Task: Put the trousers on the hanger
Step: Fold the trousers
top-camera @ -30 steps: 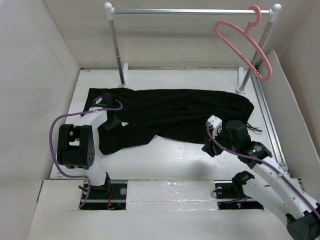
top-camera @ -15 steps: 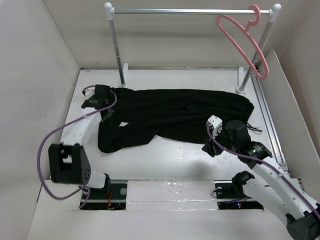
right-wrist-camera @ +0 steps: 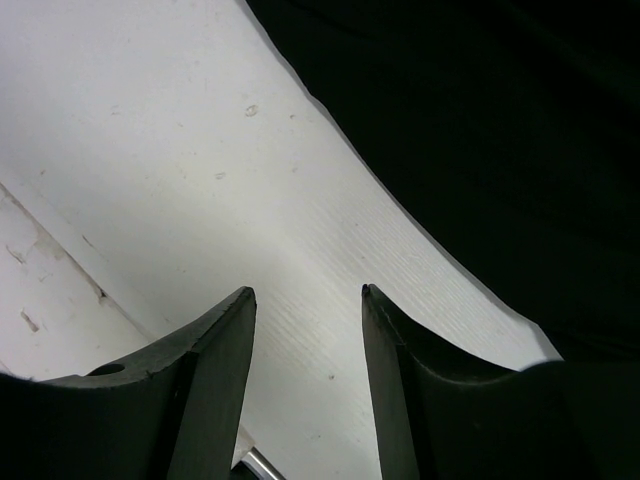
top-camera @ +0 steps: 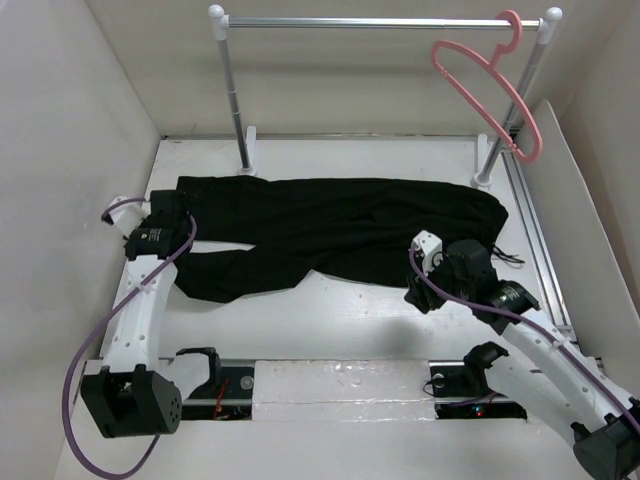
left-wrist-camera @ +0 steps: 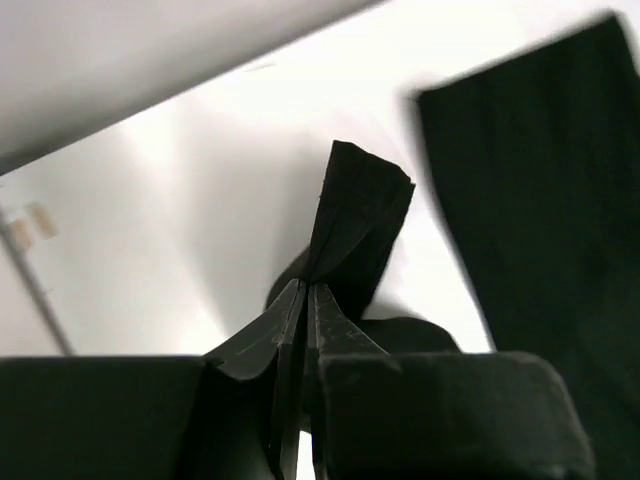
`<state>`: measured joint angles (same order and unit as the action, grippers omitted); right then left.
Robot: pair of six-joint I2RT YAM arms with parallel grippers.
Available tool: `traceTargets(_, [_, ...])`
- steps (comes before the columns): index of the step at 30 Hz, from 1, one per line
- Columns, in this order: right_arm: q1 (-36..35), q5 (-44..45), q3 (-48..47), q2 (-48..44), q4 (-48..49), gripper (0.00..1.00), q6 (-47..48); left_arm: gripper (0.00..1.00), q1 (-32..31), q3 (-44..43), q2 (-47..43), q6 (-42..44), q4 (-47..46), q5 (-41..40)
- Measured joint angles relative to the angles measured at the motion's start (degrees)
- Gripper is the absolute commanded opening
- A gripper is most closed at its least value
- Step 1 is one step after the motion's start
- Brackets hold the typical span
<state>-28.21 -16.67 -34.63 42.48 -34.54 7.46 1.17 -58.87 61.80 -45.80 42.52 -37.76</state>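
- Clenching the left jaws on a pinched fold of the trousers [left-wrist-camera: 352, 215], at centre left of the top view.
- Holding the right jaws parted and empty over bare worktop [right-wrist-camera: 180, 140], just beside the cloth's edge.
- Needing a quick swing out to the left with the rest lying flat mid-frame, then letting go to spread the raised part flat.

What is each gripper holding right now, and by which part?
The left gripper is shut on a fold of the trousers at their left end. The right gripper is open beside them, holding nothing.
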Motion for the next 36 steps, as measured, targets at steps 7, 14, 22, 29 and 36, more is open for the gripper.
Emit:
traceTargets(7, [0.0, 4.76, -1.57, 0.02, -4.0, 0.66, -0.83, 0.0, 8.09, 0.5, -1.14, -6.38, 9.03, -11.1])
traceTargets(14, [4.17, 8.04, -3.98, -1.18, -6.45, 0.7, -2.64, 0.0, 8.04, -10.69, 2.67, -11.63, 18.64, -16.0])
traceTargets(22, [16.46, 8.04, -4.0, 0.72, -8.57, 0.73, -4.24, 0.06, 7.04, -15.13, -0.68, -12.55, 18.38, -16.28])
traceTargets(29, [23.37, 11.76, -6.86, 8.7, -10.12, 0.76, -6.03, 0.24, 5.64, -12.72, -6.29, -11.63, 14.51, -12.13])
traceTargets(36, [37.97, 11.72, -6.51, 17.59, -7.32, 0.76, -10.99, 0.26, 3.23, -12.52, -10.95, -9.57, 0.83, 0.48])
